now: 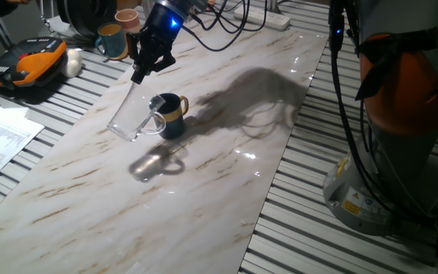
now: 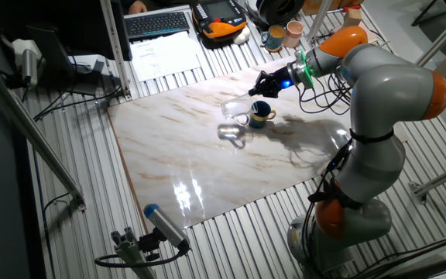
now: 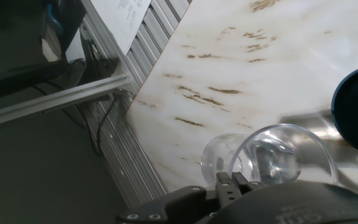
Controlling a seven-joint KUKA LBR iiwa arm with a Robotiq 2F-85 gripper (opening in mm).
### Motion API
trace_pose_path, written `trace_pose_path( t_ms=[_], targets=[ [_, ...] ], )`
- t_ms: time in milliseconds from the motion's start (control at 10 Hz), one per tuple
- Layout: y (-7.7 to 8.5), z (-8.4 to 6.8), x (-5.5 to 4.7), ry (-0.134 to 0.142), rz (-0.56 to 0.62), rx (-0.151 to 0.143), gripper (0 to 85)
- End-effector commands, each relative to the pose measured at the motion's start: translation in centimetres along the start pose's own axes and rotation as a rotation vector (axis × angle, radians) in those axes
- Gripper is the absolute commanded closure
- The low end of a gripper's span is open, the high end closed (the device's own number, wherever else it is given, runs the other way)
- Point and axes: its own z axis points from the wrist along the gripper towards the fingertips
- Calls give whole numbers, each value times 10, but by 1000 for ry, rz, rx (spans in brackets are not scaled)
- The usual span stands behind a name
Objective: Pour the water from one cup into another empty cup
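Over the marble tabletop [image 1: 204,198], the gripper [image 1: 141,70], jaws clamped on the glass mug [image 1: 134,116], tips it w/ rim right beside the navy mug [image 1: 172,114]; a slight misaim prob spills water onto the marble.

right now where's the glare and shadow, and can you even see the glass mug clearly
One fixed view: arm shadow right of the dark blue mug; glass mug faint. Other fixed view: glare near the marble top front edge. Hand view: glass mug sharp, near gripper body dark.
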Motion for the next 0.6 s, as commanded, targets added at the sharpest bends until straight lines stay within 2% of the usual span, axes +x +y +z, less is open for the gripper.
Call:
trace_pose_path(
  t_ms=[0,500],
  targets=[
    [0,0,0,0,6,-13,850],
    [1,-4,0,2,23,-51,850]
  ],
)
